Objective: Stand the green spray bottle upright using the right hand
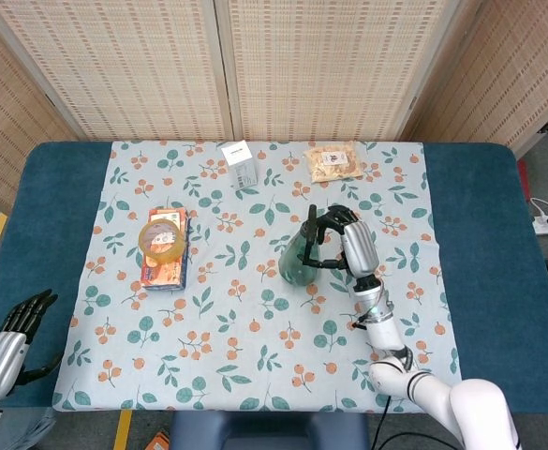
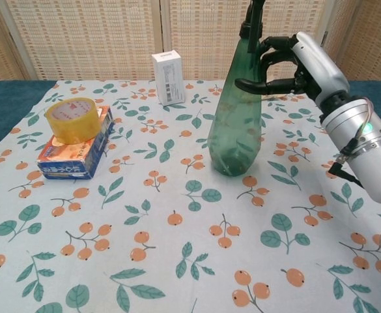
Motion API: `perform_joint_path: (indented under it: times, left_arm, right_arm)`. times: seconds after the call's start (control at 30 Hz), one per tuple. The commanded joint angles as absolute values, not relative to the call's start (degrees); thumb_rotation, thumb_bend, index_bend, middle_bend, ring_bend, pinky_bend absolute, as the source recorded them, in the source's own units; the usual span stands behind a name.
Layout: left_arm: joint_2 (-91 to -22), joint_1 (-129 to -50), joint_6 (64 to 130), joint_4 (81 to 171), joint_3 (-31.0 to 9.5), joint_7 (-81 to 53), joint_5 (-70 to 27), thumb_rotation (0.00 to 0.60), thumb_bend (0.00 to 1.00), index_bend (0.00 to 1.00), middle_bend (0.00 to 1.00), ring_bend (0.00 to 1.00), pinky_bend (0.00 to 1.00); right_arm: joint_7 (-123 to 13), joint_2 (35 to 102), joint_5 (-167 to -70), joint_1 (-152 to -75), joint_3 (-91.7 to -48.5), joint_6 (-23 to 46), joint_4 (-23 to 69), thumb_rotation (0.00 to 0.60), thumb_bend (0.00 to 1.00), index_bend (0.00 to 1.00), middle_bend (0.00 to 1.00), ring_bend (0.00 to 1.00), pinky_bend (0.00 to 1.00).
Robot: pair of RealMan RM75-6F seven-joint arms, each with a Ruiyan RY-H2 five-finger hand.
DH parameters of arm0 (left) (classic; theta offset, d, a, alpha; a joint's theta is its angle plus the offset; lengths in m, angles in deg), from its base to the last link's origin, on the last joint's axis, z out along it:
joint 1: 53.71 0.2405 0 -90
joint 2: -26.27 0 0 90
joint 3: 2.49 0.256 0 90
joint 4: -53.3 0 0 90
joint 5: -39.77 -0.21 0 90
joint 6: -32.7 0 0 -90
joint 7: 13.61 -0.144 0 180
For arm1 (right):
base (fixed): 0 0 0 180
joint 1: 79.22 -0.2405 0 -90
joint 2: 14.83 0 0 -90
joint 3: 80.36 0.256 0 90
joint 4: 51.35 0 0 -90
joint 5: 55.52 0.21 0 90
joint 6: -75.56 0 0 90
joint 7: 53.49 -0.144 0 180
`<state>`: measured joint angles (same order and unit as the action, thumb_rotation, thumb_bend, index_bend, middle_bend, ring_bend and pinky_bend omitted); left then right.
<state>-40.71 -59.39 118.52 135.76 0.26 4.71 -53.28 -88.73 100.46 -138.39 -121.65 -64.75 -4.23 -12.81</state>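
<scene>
Spread over the blue bench (image 1: 480, 216) is lying a pale cloth (image 1: 255, 309) printed with green leaves and orange berries, and woven rattan screens (image 1: 311, 66) are closing off the back.

Nearest the robot, the left robot hand (image 1: 16, 328) is hanging off the bench's front left corner, dark fingers loosely apart and holding nothing; only the head view is showing it. Farther in, the right robot hand (image 2: 294, 65) is reaching from its silver forearm, and its black fingers (image 2: 258, 83) are wrapping the neck of the green spray bottle (image 2: 236, 124). The bottle is standing on its base right of the cloth's centre, leaning slightly, its translucent green plastic body tapering up to a dark sprayer head. The chest view is cutting that head off at the top edge, while the head view is showing it from above.

Well apart to the left, a yellow tape roll (image 2: 73, 119) is sitting on top of a flat orange-and-blue box (image 2: 70, 160). Beyond the bottle, a white carton (image 2: 168, 77) is standing upright near the far edge. A clear snack packet (image 1: 333, 160) is lying near the far edge, right of the carton, plain from above; in the chest view the bottle and hand are mostly hiding it.
</scene>
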Motion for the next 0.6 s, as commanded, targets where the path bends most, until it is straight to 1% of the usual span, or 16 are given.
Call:
perform_joint_path:
  times: [0.03, 0.2, 0.33, 0.47, 0.57, 0.6]
  left_arm:
    - [-40.7, -59.4, 118.5, 135.8, 0.3, 4.7, -53.4, 0.6, 0.26, 0.0, 0.0, 0.0, 0.07]
    - [-40.7, -59.4, 118.6, 135.9, 0.3, 4.6, -53.4, 0.6, 0.26, 0.0, 0.0, 0.0, 0.07]
    - [-40.7, -59.4, 118.7, 135.9, 0.3, 4.6, -53.6, 0.6, 0.26, 0.0, 0.0, 0.0, 0.07]
    - [-40.8, -59.5, 118.7, 136.0, 0.3, 4.7, -53.6, 0.6, 0.26, 0.0, 0.0, 0.0, 0.07]
    - [-40.8, -59.6, 118.7, 136.0, 0.3, 4.8, -53.7, 0.6, 0.26, 0.0, 0.0, 0.0, 0.07]
    - [-40.8, -59.5, 118.7, 136.0, 0.3, 4.8, -53.7, 0.6, 0.26, 0.0, 0.0, 0.0, 0.07]
  right_arm:
    - [-88.7, 99.9, -138.8, -121.6, -65.4, -3.6, -12.5, 0.6, 0.01, 0.69, 0.65, 0.34, 0.26]
    - [-88.7, 98.8, -139.6, -121.2, -66.8, -2.0, -11.4, 0.6, 0.0, 0.55, 0.57, 0.26, 0.26]
    - [-88.2, 97.8, -140.2, -121.1, -67.7, -1.1, -9.9, 0.6, 0.0, 0.44, 0.5, 0.2, 0.24]
    - [-87.7, 96.4, -140.3, -121.2, -67.7, -0.7, -7.5, 0.6, 0.0, 0.3, 0.4, 0.13, 0.21]
    - [-86.8, 95.3, -140.3, -121.0, -67.3, -1.2, -5.4, 0.6, 0.0, 0.2, 0.36, 0.1, 0.2]
    - [-86.6, 95.0, -140.3, -120.9, -67.2, -1.2, -4.8, 0.6, 0.0, 0.19, 0.36, 0.1, 0.2]
